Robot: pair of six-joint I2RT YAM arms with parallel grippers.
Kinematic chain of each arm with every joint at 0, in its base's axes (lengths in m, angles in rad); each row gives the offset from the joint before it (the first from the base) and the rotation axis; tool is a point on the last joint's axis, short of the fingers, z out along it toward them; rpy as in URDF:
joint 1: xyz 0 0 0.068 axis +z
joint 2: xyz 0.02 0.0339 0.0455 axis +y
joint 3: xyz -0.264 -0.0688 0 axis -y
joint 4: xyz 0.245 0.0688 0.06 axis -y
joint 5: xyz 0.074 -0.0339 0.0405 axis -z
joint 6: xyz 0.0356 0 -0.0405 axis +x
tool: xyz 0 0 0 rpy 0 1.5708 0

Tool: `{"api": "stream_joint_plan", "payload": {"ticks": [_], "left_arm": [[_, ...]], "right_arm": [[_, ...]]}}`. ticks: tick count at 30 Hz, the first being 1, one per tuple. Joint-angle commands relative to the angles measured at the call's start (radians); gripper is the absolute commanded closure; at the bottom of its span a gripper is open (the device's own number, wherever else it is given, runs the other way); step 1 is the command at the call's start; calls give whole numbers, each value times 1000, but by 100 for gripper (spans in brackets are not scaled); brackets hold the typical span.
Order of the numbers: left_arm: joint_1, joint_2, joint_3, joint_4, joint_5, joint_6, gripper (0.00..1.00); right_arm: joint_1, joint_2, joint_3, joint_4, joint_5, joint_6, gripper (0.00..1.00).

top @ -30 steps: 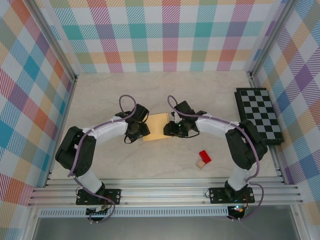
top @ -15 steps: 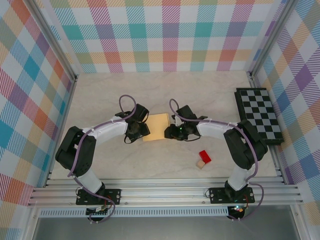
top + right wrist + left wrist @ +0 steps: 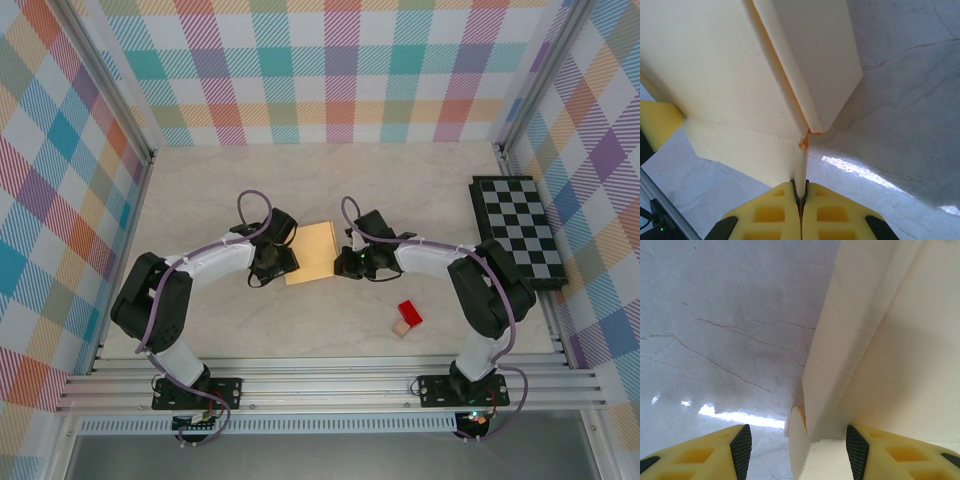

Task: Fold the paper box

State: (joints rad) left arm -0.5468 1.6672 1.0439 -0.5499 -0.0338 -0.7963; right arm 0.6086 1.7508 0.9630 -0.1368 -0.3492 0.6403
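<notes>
Half folded, the paper box lies on the surface, right jaws pinching its thin flap, left jaws spread round a corner; that flap likely needs turning over next.

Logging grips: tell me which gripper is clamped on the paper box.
The right gripper: it pinches a thin flap of the paper box, while the left gripper has its jaws standing apart around another edge.

Paper box: pale orange-yellow thin cardboard, a compact rectangle lying near the middle of the table. Close up its panels are plain and lightly creased. One side flap stands folded along a seam, with a small frayed orange nick at the seam's end.
</notes>
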Motion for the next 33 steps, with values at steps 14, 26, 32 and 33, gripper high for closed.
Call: {"api": "stream_joint_plan", "payload": {"ticks": [14,26,32,33], "left_arm": [[11,52,22,-68,12,16,44],[22,49,140,-144,-15,66,41],[24,43,174,-167,-20,78,40],[25,39,171,-169,-21,79,40]], "right_arm": [[-8,-41,18,-82,57,-31,54],[-35,-3,288,-359,207,-238,43],[-45,159,498,-461,257,-303,43],[-49,185,519,-471,256,-308,43]]}}
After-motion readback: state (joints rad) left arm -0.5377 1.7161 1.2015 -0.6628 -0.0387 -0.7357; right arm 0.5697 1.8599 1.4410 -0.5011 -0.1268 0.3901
